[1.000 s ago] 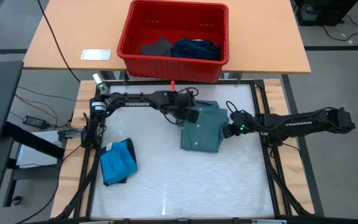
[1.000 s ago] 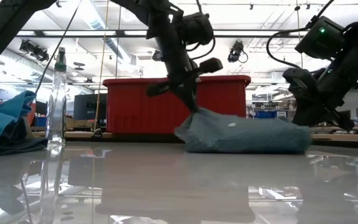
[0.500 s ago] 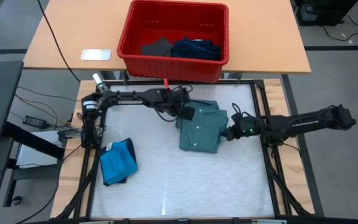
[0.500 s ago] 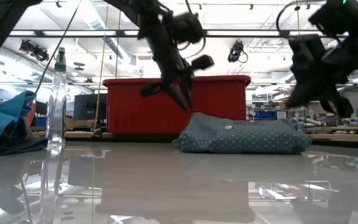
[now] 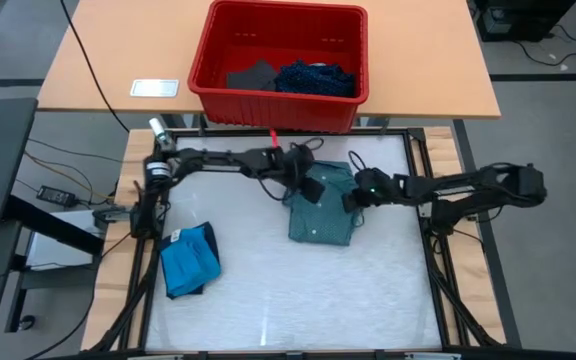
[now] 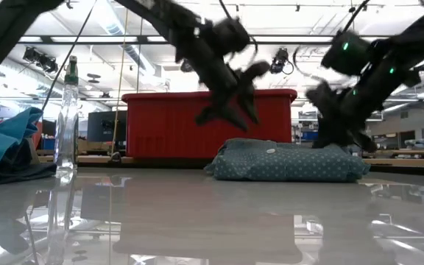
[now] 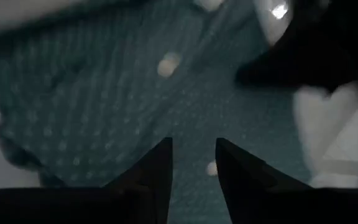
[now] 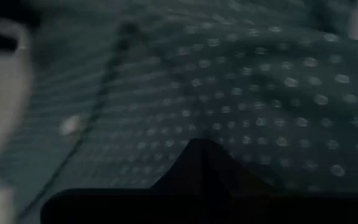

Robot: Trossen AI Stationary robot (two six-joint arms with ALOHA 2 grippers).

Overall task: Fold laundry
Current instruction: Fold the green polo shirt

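Two robot arms meet over a folded grey-green shirt (image 5: 323, 205) lying mid-counter (image 5: 268, 290), just in front of a red bin (image 5: 278, 60). The left pincer (image 5: 308, 188) hovers at the shirt's left edge, fingers slightly parted and empty. The right pincer (image 5: 353, 198), fingers closed on nothing, moves just above the shirt's right side. A blue garment (image 5: 190, 258) lies folded near the counter's left edge; darker pieces (image 5: 313, 78) sit in the bin.
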